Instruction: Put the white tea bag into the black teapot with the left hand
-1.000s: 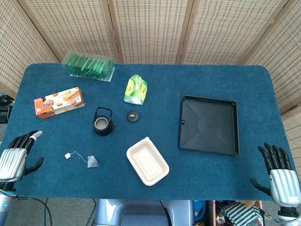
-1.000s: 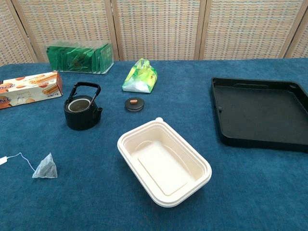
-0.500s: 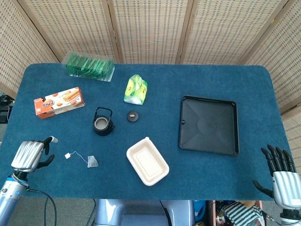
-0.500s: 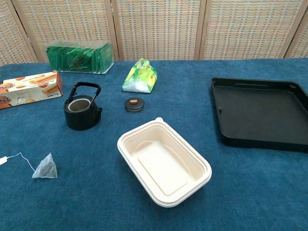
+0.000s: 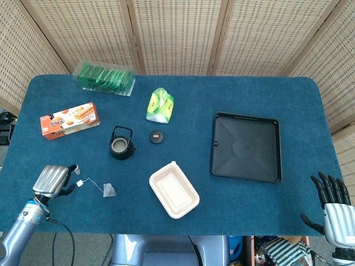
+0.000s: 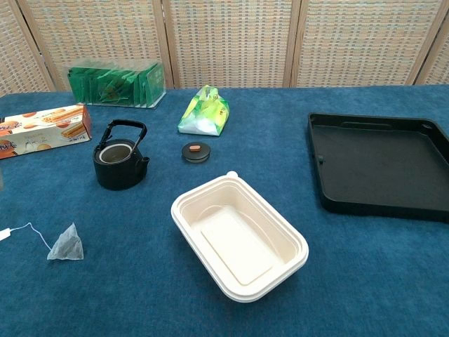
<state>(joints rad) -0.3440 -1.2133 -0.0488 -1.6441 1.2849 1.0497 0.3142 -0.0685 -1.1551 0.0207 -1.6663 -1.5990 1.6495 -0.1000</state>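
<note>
The white tea bag (image 5: 109,190) (image 6: 66,243) lies on the blue cloth, its string running left to a small white tag (image 5: 80,183). The black teapot (image 5: 121,144) (image 6: 120,156) stands upright and open behind it, its lid (image 5: 157,136) (image 6: 196,151) lying to the right. My left hand (image 5: 51,180) hovers just left of the tag with its fingers curled down, holding nothing. My right hand (image 5: 335,208) is at the near right corner, fingers spread, away from everything. The chest view shows neither hand.
A white food container (image 5: 173,189) sits near the front centre and a black tray (image 5: 246,147) to the right. A biscuit box (image 5: 70,119), a clear box of green packets (image 5: 105,77) and a green pouch (image 5: 160,105) lie behind the teapot.
My left hand has moved right and forward onto the table toward the tea bag's tag. My right hand has barely moved.
</note>
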